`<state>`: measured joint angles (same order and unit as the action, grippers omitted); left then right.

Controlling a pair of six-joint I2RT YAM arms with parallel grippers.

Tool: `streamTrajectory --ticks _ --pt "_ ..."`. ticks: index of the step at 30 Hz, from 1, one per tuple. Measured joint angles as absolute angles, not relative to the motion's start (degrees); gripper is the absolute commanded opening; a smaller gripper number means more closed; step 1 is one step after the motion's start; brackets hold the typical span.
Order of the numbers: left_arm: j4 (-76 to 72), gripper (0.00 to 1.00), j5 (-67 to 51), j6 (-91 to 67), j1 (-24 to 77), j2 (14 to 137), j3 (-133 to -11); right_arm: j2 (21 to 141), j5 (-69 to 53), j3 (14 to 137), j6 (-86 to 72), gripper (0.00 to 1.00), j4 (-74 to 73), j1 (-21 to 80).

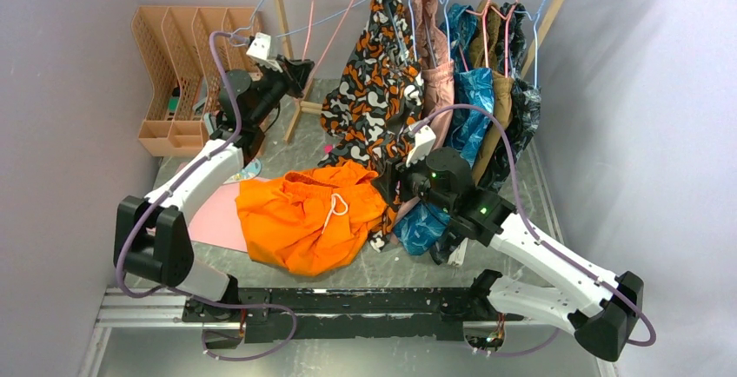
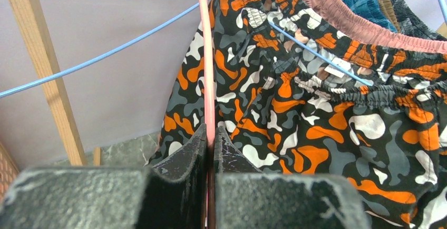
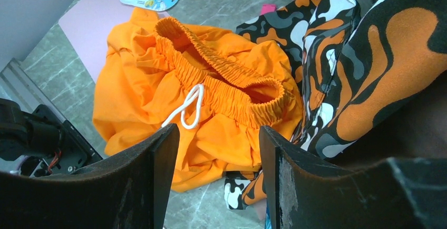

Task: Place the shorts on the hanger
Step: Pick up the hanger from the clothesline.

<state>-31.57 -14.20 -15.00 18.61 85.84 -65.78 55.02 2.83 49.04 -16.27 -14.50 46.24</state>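
In the clenched jaws of the left gripper [image 2: 210,136] sits the hanger [image 2: 209,55], pinched by one thin wire. Just under the right gripper [image 3: 217,134], whose jaws stand released, the shorts [image 3: 211,86] lie heaped on the table [image 3: 47,81], waistband up. I'd worry the wire may twist in that narrow pinch, or the right jaws may snag the patterned garment [image 3: 369,70] just beside them.

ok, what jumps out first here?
The bright orange shorts heaped mid-table. At the back, the left pincer is shut on the pink hanger, beside a camo garment. The right pincer hangs open over the shorts.
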Motion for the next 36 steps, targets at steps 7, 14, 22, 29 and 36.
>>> streamTrajectory --ticks 7,14,22,29,36 --pt "-30.2 0.07 -14.15 -14.33 18.61 80.05 -61.67 55.05 2.79 49.04 -16.27 0.61 -14.5 46.24" --pt "-22.94 0.07 -14.09 -12.34 18.61 73.67 -61.06 55.05 2.74 49.04 -16.27 0.61 -14.44 46.24" --pt "-11.38 0.07 -14.11 -10.41 18.7 69.01 -60.84 55.27 2.15 49.04 -16.27 0.61 -13.52 46.24" --pt "-3.22 0.07 -14.11 -9.41 18.83 60.38 -55.92 55.66 1.8 49.04 -16.36 0.61 -13.43 46.24" --pt "4.1 0.07 -14.0 -8.56 18.98 51.05 -53.04 56.47 1.48 49.04 -16.58 0.61 -13.13 46.24"
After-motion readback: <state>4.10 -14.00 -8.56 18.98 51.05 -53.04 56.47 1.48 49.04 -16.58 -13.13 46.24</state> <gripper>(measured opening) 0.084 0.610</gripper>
